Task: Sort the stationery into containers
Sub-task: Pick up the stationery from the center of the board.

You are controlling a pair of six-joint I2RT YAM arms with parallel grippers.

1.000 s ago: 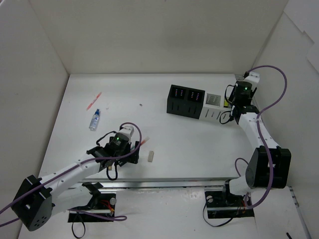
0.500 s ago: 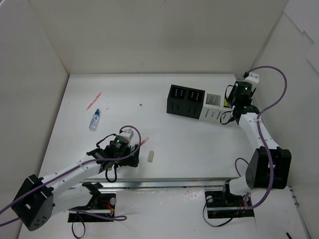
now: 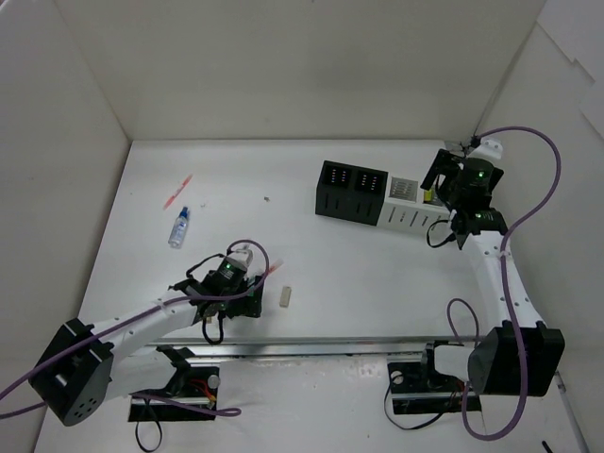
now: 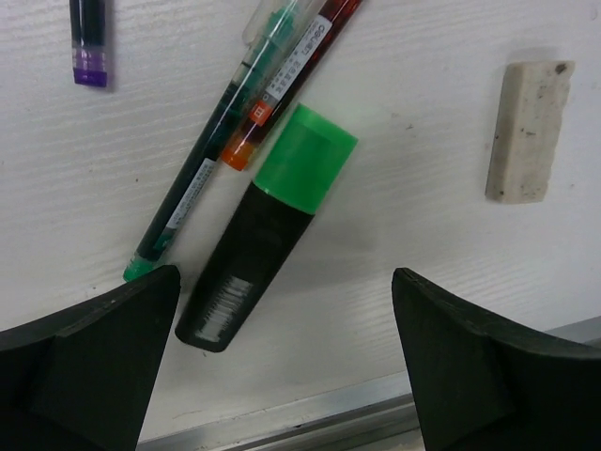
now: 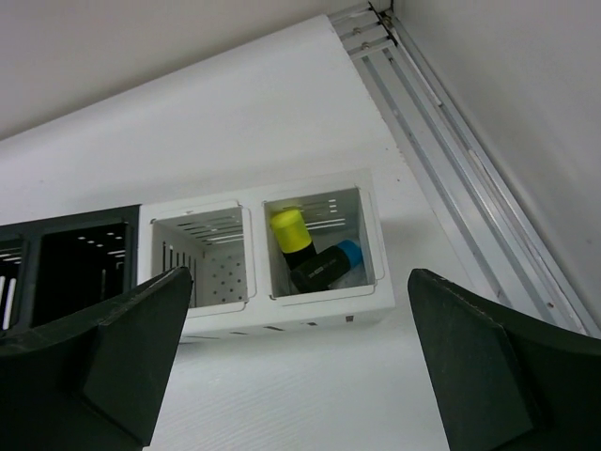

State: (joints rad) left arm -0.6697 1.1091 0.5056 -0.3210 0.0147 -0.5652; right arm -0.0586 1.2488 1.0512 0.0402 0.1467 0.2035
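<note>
A green-capped black highlighter (image 4: 268, 235) lies flat on the table between the fingers of my left gripper (image 4: 285, 277), which is open and low over it. A green pen (image 4: 211, 150) and a red pen (image 4: 291, 80) lie just beyond it, and a beige eraser (image 4: 528, 132) lies to the right. In the top view my left gripper (image 3: 229, 300) is left of the eraser (image 3: 286, 296). My right gripper (image 5: 299, 277) is open and empty above the white container (image 5: 310, 305). That container's right compartment holds a yellow-capped highlighter (image 5: 291, 230) and a blue-capped highlighter (image 5: 329, 265).
The black container (image 3: 351, 191) stands left of the white container (image 3: 408, 212). A pink pen (image 3: 176, 192) and a small clear bottle (image 3: 178, 227) lie at the far left. A purple-ended item (image 4: 91, 38) lies near the pens. A metal rail (image 3: 321, 347) edges the table front.
My right gripper has opened and risen higher above the white container. My left gripper has edged toward the table's front, over the green highlighter.
</note>
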